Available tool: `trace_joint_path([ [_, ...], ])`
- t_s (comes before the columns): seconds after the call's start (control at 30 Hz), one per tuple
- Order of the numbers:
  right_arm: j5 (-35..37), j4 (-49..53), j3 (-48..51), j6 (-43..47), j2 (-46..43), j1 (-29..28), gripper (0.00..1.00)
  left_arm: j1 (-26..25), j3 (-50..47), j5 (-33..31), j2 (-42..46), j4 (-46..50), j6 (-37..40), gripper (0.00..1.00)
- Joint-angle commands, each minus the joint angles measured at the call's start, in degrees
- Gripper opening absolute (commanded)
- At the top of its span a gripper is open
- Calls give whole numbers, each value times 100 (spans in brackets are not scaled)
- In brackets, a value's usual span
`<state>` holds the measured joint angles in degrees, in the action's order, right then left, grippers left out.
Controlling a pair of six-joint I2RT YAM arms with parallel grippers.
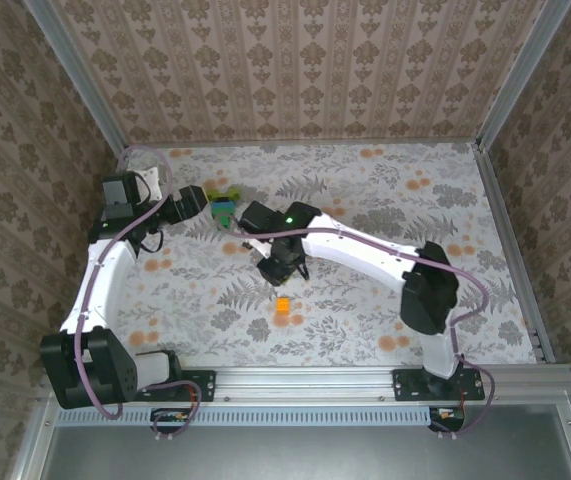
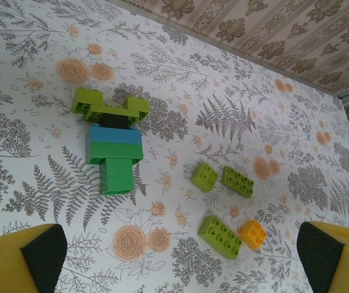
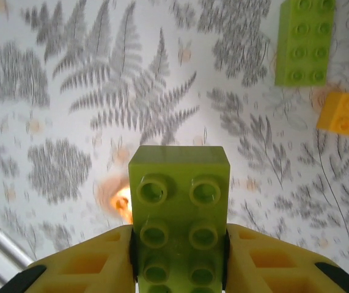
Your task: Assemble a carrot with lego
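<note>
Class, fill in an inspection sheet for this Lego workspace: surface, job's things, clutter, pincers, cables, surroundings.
Surface: fern-patterned table, flat.
Job's things: joined cluster of green and blue bricks; three loose green bricks and an orange brick lying apart from it.
Clutter: nothing seen.
Pincers: left pincer open and empty above the bricks; right pincer shut on a lime brick.
Cables: lilac cable running along each arm.
Surroundings: wallpapered walls, metal rail.

The lime-green brick (image 3: pixel 179 201) at bottom centre is smooth, faintly glossy plastic; the yellow fingers (image 3: pixel 82 265) beside it are matt plastic. The carrot (image 2: pixel 114 146) at left has the same sheen. The table (image 2: pixel 253 91) bears a matt floral print. The rail (image 1: pixel 365 378) along the bottom is brushed metal.
</note>
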<state>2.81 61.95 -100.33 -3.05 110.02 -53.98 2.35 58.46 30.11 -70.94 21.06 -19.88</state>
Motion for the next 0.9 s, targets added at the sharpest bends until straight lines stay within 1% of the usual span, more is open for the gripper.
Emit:
trace_joint_path([
  [0.0,-36,141,655,889,-291,26,35,51,118,-9,-43,31,109,100],
  [0.1,-480,-183,1117,1405,-474,2,36,55,131,6,-34,38,98,100],
  [0.17,-566,-338,1294,1747,-480,-64,36,51,132,38,-34,21,83,100],
  [0.23,-498,-336,1252,1985,-314,-130,36,48,131,65,-36,7,72,100],
  [0.37,-350,-221,961,2232,128,-140,34,49,130,63,-25,17,72,100],
  [0.47,-329,-219,837,2387,368,-141,35,55,120,56,-8,4,72,100],
  [0.67,-546,-354,822,2846,520,-140,34,57,114,87,-17,-16,63,100],
  [0.87,-835,-415,836,3015,565,-119,33,71,114,100,-16,-12,63,100],
])
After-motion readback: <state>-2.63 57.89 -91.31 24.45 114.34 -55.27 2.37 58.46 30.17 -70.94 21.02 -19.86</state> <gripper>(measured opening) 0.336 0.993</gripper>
